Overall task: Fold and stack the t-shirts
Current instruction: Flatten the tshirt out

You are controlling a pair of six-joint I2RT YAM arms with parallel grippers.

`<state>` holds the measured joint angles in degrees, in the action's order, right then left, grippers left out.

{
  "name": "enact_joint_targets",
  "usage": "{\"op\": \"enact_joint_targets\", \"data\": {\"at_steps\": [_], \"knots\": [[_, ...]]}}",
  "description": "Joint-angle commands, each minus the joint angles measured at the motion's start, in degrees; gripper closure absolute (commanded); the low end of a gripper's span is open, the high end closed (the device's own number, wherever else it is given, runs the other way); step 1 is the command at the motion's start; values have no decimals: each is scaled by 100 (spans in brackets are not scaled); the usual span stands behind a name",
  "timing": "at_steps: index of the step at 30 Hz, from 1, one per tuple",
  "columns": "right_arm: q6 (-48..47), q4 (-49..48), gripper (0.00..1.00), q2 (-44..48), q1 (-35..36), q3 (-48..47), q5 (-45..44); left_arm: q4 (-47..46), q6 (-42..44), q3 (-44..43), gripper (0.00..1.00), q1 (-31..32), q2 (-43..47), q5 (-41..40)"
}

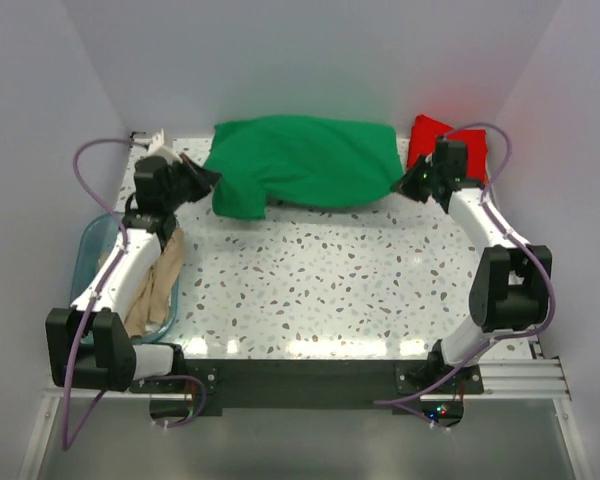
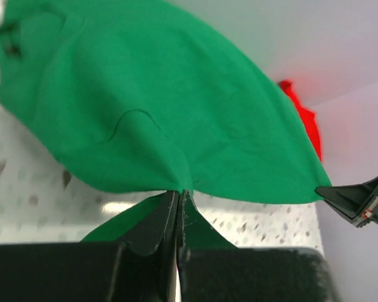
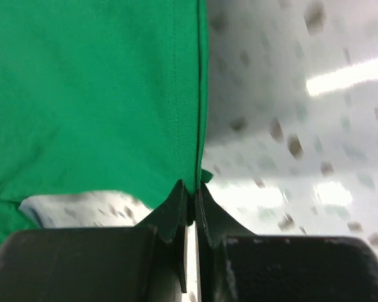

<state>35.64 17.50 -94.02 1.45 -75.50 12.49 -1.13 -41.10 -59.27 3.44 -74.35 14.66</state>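
The green t-shirt [image 1: 305, 160] hangs stretched across the far side of the table, held up between both grippers. My left gripper [image 1: 208, 178] is shut on its left edge; in the left wrist view the cloth [image 2: 157, 107] bunches into the closed gripper [image 2: 179, 194]. My right gripper [image 1: 405, 185] is shut on its right hem; in the right wrist view the hem [image 3: 113, 94] runs into the closed gripper [image 3: 194, 189]. The red t-shirt [image 1: 425, 140] lies at the far right behind the right arm and also shows in the left wrist view [image 2: 305, 126]. The beige t-shirt [image 1: 158, 285] lies in the bin. The orange one is out of view.
A translucent teal bin [image 1: 92, 245] stands at the left edge under the left arm. The speckled tabletop [image 1: 330, 280] spreads in front of the shirt. White walls close in the back and sides.
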Motion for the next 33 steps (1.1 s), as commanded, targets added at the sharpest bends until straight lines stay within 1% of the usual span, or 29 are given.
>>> {"op": "enact_joint_targets", "data": {"at_steps": [1,3,4,7,10,14,20,23,25,27,29,30,31,32,33], "knots": [[-4,-133,100,569,-40,895,192,-494,-398,1254,100,-10,535,20],[-118,-45,100,543,-40,1377,70,-485,-564,1749,100,-10,692,11],[-145,-53,100,534,-40,1528,34,-511,-626,2195,100,16,746,2],[-285,-36,100,551,-40,2073,-255,-424,-776,2847,100,60,921,-59],[-408,43,100,691,-40,2504,-518,-117,-864,3253,97,95,1202,-243],[-514,175,99,1007,-49,2944,-765,419,-943,3571,94,104,1790,-489],[-575,404,97,1728,-66,3454,-1038,851,-1110,3984,92,130,2502,-560],[-619,500,94,1931,-66,3534,-1082,895,-1111,4081,92,139,2644,-517],[-620,544,94,2018,-66,3534,-1047,991,-1093,4046,91,165,2645,-508],[-611,553,88,2063,-66,3543,-1073,983,-1084,4072,87,227,2636,-516],[-619,605,84,2089,-66,3508,-1065,1044,-1084,4160,75,262,2679,-534],[-619,623,77,2115,-66,3499,-1047,1044,-1058,4177,69,288,2723,-543],[-628,632,73,2150,-66,3490,-1012,1096,-1049,4238,61,297,2785,-560],[-628,693,67,2238,-66,3464,-1021,1158,-1058,4248,57,297,2924,-630],[-637,729,60,2291,-66,3455,-1029,1237,-1058,4265,54,323,3013,-691]]}}
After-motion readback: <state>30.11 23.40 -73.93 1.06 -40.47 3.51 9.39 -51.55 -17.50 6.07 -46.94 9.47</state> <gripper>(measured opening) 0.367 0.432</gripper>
